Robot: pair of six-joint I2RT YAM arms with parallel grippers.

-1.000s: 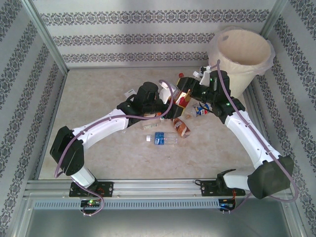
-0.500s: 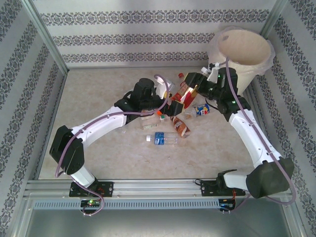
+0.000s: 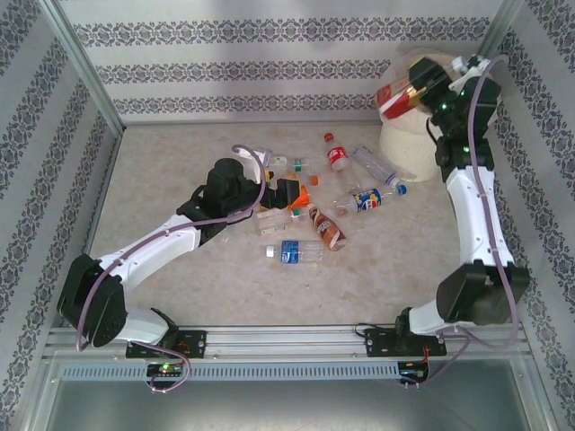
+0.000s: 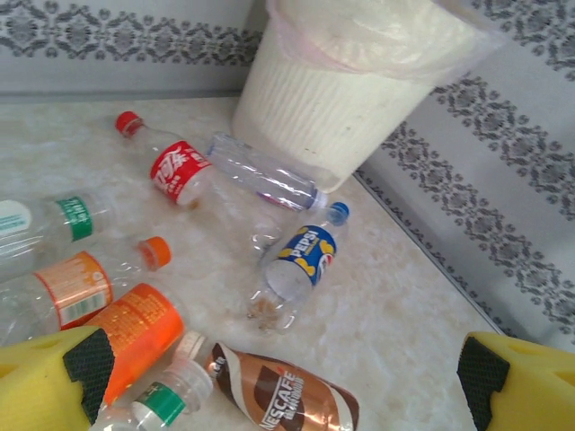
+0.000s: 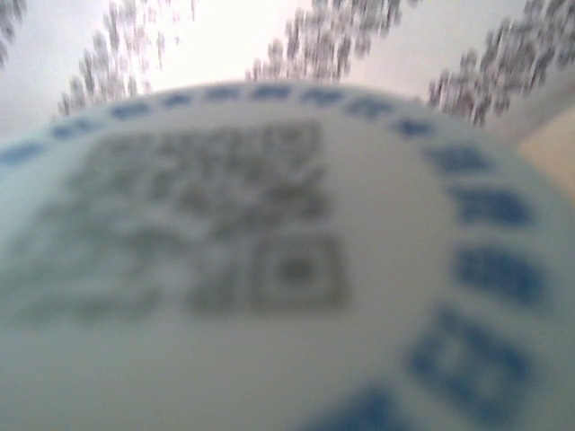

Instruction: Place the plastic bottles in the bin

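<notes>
Holding the left jaws wide open over light, crushable, slippery bottles (image 4: 301, 260) on the bench (image 4: 404, 314); best pinched mid-label. Gripping a red-labelled bottle (image 3: 397, 92) in the right jaws, above the bin (image 3: 409, 157)

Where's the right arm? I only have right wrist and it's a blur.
Observer: The right gripper is up over the bin, clamped on a red-labelled bottle.
Operator: Left side?
Observer: The left gripper is open and empty, above the orange-labelled bottles.
Operator: Anything near the bin's base?
Observer: A clear bottle lies on the table right beside it.
</notes>
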